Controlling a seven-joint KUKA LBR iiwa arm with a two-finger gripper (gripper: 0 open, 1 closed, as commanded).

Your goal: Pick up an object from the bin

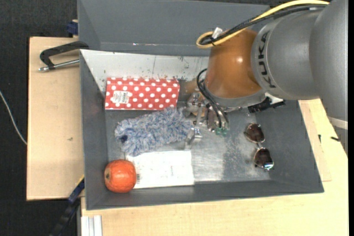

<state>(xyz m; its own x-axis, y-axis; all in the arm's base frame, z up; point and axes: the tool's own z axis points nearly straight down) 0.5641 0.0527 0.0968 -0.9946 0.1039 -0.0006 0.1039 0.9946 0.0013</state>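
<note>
My gripper [197,121] hangs low in the middle of the bin, under the arm's orange cover. It is at the right end of a fluffy blue-and-white cloth [149,131], which lies crumpled on the bin floor. Just behind the cloth, a red box with white dots [142,94] rests against the back wall, its right end close to the gripper. A flat white packet [165,167] lies in front of the cloth, below and left of the gripper.
An orange-red ball-like fruit [120,176] sits in the front left corner, touching the white packet. A pair of brown sunglasses [258,147] lies on the bare floor to the right. The arm covers the back right of the bin.
</note>
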